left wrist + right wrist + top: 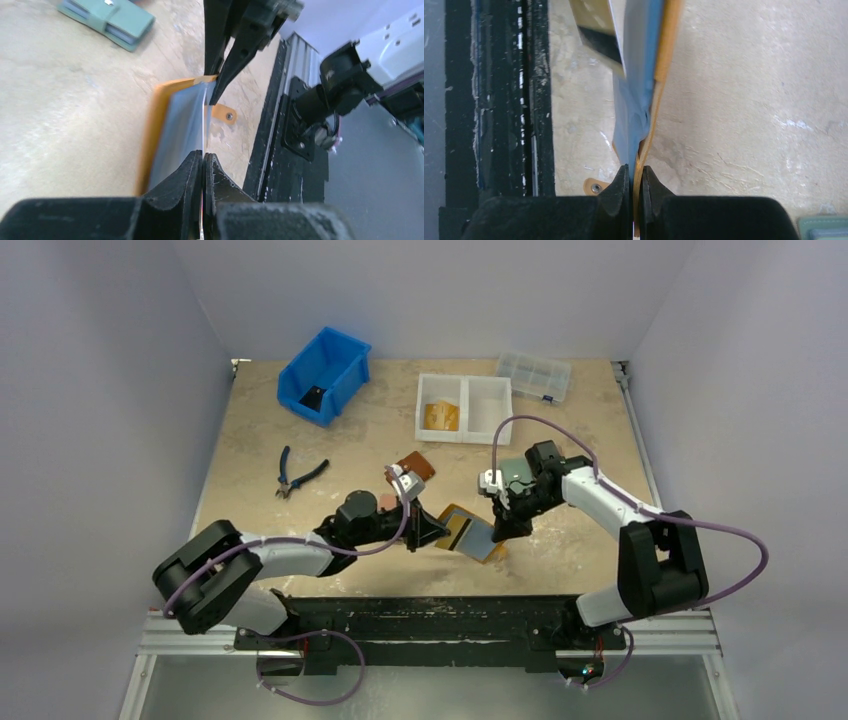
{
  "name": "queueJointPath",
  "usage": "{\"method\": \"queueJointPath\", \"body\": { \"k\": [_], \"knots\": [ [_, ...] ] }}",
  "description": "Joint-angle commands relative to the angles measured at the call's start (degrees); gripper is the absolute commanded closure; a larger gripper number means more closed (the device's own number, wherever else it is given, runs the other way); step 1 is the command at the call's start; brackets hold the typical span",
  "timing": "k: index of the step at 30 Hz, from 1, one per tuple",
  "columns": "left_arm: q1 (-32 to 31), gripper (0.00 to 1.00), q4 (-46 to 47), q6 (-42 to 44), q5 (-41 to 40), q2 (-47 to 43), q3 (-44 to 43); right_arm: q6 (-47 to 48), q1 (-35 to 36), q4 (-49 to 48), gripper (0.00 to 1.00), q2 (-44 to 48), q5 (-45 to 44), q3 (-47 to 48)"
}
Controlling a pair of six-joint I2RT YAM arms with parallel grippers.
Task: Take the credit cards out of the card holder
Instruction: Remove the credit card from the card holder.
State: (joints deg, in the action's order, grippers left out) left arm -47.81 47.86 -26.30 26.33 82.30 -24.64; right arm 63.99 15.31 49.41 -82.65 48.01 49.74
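The mustard-orange card holder point(478, 537) lies open between my two grippers near the table's front; its bluish-grey sleeves point(180, 125) and snap tab point(225, 114) show in the left wrist view. My right gripper point(497, 530) is shut on the holder's orange cover and a sleeve point(636, 172), at the right end. My left gripper point(432, 532) is shut on a thin credit card point(204, 125), seen edge-on. The card is yellow with a dark stripe point(458, 530) and sticks out of the sleeves point(596, 25). The right gripper's fingers point(220, 65) show beyond it.
A green wallet point(107, 17) lies beside the right arm point(824, 227). A brown wallet point(415, 466), pliers point(300, 475), a blue bin point(322, 375), a white two-part tray point(487, 410) and a clear box point(533, 375) stand farther back. The black base rail point(430, 615) runs along the near edge.
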Motion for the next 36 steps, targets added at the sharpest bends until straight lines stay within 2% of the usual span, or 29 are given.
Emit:
{"method": "queueJointPath", "body": {
  "k": [1, 4, 7, 9, 12, 14, 16, 19, 22, 26, 30, 36],
  "knots": [
    [1.64, 1.00, -2.75, -2.47, -5.54, -7.69, 1.54, -10.31, -0.24, -5.49, 0.98, -3.41, -5.42, 3.36],
    [2.50, 1.00, -6.35, -4.80, -8.26, -11.03, 2.47, -13.98, -0.19, -6.57, 0.84, -5.92, -8.10, 4.40],
    [3.55, 1.00, -6.69, -8.14, -8.08, -12.62, 3.46, -18.69, -0.24, -9.47, 0.62, -6.05, -12.13, 4.35],
    [3.72, 1.00, -6.30, -9.69, -7.43, -12.78, 3.74, -21.45, -0.66, -12.36, 0.46, -3.70, -14.36, 3.77],
    [3.78, 1.00, -4.76, -11.40, -5.23, -12.57, 4.30, -23.56, -1.59, -16.12, 0.30, 1.05, -16.80, 2.37],
    [3.78, 1.00, -3.42, -11.93, -3.02, -12.60, 4.54, -22.85, -2.31, -17.27, 0.23, 4.48, -16.13, 1.43],
    [3.73, 1.00, -2.53, -12.21, -0.85, -12.61, 4.58, -19.32, -2.63, -15.89, 0.19, 7.72, -12.42, 1.25],
    [3.78, 1.00, -2.20, -11.63, 1.94, -12.13, 4.30, -10.08, -2.74, -10.54, 0.13, 12.27, -2.68, 0.96],
    [3.41, 1.00, -1.21, -11.03, 4.91, -10.31, 3.57, -2.19, -2.72, -5.55, 0.03, 15.88, 7.85, 0.05],
    [-0.77, 1.00, 0.22, -8.04, 3.69, -6.69, 1.60, 0.47, -2.65, -1.12, 0.01, 14.77, 15.56, 0.35],
    [-3.69, 1.00, -1.31, -5.78, 1.75, -2.08, -2.16, 4.98, -2.46, 4.86, 0.03, 9.63, 17.11, 2.06],
    [-4.30, 1.00, -1.09, -4.96, 1.55, 0.39, -4.77, 7.77, 0.22, 9.40, 0.17, 4.35, 17.09, 3.73]
  ]
}}
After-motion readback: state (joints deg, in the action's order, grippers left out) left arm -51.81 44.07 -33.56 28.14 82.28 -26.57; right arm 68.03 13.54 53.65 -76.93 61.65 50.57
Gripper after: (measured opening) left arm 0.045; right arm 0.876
